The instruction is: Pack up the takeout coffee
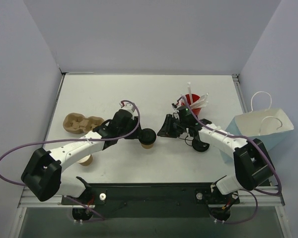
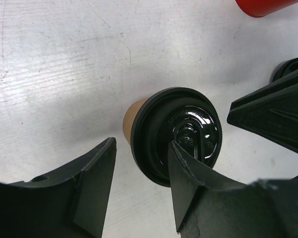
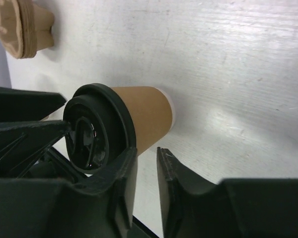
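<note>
Takeout coffee [image 1: 148,138] stands just in front of your left gripper [image 2: 143,148], whose jaws are spread and not clamping it. Your right gripper [image 3: 146,154], close beside it, leaves only a narrow gap and pinches nothing.

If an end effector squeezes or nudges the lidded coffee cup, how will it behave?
The takeout coffee has paper walls, so a hard squeeze would probably dent it. Its black lid is wider than the tapered base, so a high push might tip it. Fill level is hidden, so weight is unclear.
</note>
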`<move>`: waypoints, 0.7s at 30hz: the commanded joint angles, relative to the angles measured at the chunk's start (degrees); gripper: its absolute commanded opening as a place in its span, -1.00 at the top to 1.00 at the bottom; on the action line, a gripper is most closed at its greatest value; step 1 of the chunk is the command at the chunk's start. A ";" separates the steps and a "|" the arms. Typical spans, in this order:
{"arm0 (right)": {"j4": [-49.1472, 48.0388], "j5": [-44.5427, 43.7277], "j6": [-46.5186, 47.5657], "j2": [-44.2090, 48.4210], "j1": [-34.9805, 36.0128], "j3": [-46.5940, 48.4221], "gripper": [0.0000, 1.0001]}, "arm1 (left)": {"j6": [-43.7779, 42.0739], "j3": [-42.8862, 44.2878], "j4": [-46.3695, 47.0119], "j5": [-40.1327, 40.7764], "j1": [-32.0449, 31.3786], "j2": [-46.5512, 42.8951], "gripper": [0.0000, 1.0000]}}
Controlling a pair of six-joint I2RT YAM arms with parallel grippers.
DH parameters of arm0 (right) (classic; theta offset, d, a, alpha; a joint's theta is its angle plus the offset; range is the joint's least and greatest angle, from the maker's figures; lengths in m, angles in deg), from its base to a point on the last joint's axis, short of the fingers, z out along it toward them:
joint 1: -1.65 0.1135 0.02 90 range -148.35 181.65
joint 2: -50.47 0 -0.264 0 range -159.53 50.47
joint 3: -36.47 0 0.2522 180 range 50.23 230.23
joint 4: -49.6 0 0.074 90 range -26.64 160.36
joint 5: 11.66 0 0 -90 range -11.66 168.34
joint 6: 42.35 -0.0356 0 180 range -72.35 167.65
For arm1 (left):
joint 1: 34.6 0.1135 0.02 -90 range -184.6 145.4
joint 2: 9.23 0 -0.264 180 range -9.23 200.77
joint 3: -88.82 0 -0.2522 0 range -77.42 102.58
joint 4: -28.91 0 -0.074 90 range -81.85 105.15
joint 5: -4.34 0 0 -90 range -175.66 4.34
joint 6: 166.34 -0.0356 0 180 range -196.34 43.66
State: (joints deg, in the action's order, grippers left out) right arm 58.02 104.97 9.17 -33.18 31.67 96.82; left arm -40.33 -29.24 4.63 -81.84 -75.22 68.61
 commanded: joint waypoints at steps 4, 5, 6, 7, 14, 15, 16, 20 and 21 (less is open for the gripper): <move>15.71 -7.38 6.13 4.64 0.56 8.69 0.24 | -5.51 15.52 -14.52 0.58 2.12 -1.20 -0.20; 16.41 -9.21 6.48 4.99 1.00 9.22 0.15 | -6.12 17.19 -16.00 0.58 2.47 -1.72 -0.22; 17.81 -10.71 7.62 5.17 2.92 10.35 -0.06 | -6.47 17.73 -16.89 1.36 2.74 -2.86 -0.23; 18.35 -11.94 8.15 5.69 4.07 10.97 -0.18 | -6.91 18.00 -17.68 2.07 3.26 -3.66 -0.27; 24.59 -21.80 12.63 2.10 13.39 20.20 -0.93 | -11.48 11.07 -22.08 5.59 4.23 -17.71 -0.63; 25.64 -22.15 13.07 1.31 14.01 21.17 -0.98 | -12.10 9.75 -22.26 5.16 4.23 -21.55 -0.70; 26.17 -23.37 13.60 -0.44 14.80 22.92 -1.00 | -12.19 7.21 -22.52 5.50 4.23 -23.25 -0.73; 28.81 -26.36 16.67 -4.93 19.01 26.79 -1.00 | -13.33 0.61 -23.40 7.70 4.41 -31.07 -0.80; 29.59 -26.46 17.03 -5.98 19.46 27.50 -1.00 | -13.59 -0.62 -23.14 8.13 4.41 -33.61 -0.81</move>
State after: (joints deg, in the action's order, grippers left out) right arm 81.65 83.66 22.39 -34.78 48.72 120.71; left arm -51.18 -25.13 -16.60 -76.38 -71.18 40.22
